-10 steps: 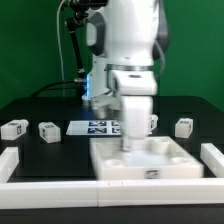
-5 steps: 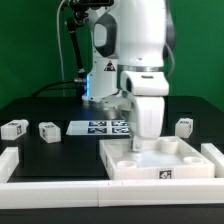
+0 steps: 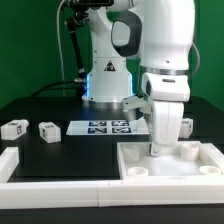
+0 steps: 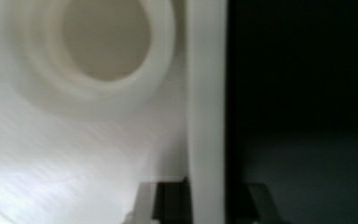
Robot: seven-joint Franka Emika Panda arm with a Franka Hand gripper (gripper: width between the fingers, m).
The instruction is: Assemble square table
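Observation:
The white square tabletop [image 3: 190,176] lies at the exterior view's right, behind the front rail, rim and round corner sockets facing up. My gripper [image 3: 160,148] reaches straight down onto it and is shut on its raised rim. In the wrist view the rim [image 4: 202,100] runs as a pale strip between my two dark fingers [image 4: 167,203], with a round socket [image 4: 105,40] beside it; my gripper [image 4: 204,202] clamps that strip. Two stubby tagged legs [image 3: 13,128] [image 3: 47,131] lie at the left. A third leg [image 3: 186,127] shows at the right, behind my arm.
The marker board [image 3: 100,127] lies flat at mid table, behind the tabletop. A white border rail [image 3: 60,186] runs along the front, with a raised end block [image 3: 8,160] at the left. The robot base stands behind the board.
My gripper has slid the tabletop toward the exterior view's right, from the middle to the right edge of the view. The legs at the left have not moved.

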